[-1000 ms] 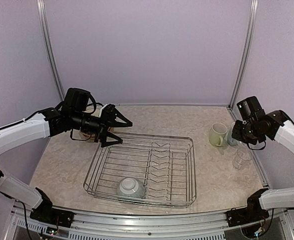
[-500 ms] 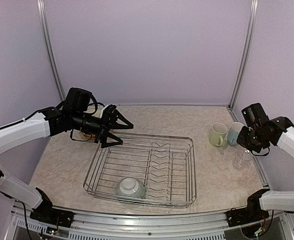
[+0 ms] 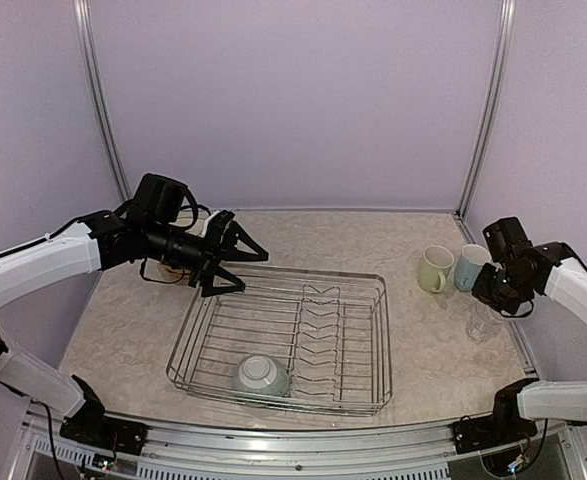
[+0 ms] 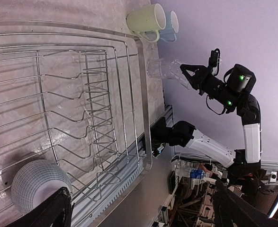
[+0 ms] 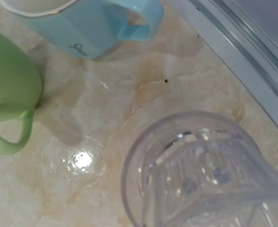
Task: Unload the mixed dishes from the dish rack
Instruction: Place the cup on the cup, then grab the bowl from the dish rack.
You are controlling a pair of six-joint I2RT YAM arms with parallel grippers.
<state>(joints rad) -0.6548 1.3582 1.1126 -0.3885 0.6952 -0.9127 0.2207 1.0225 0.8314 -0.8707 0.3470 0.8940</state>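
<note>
The dish rack (image 3: 377, 340) sits mid-table and holds only the pale grey-green bowl (image 3: 261, 375), upside down at its near left; both also show in the left wrist view, rack (image 4: 142, 109) and bowl (image 4: 37, 183). My left gripper (image 3: 241, 266) is open and empty over the rack's far left corner; its fingers spread wide in its own view (image 4: 143, 213). My right gripper (image 3: 493, 300) is shut on a clear glass (image 3: 483, 323), held upright low over the table at the right edge. The glass (image 5: 200, 175) fills the lower right of the right wrist view and hides the fingers.
The pale green mug (image 3: 435, 268) and light blue mug (image 3: 468, 266) stand side by side right of the rack, just beyond the glass; both show in the right wrist view, green (image 5: 8, 85) and blue (image 5: 89, 23). Plates (image 3: 173, 271) sit behind my left arm, mostly hidden. A frame post stands at the right.
My right arm has drawn back toward the near right with the glass, uncovering the light blue mug, and the glass has sunk slightly. My left gripper has barely moved.
</note>
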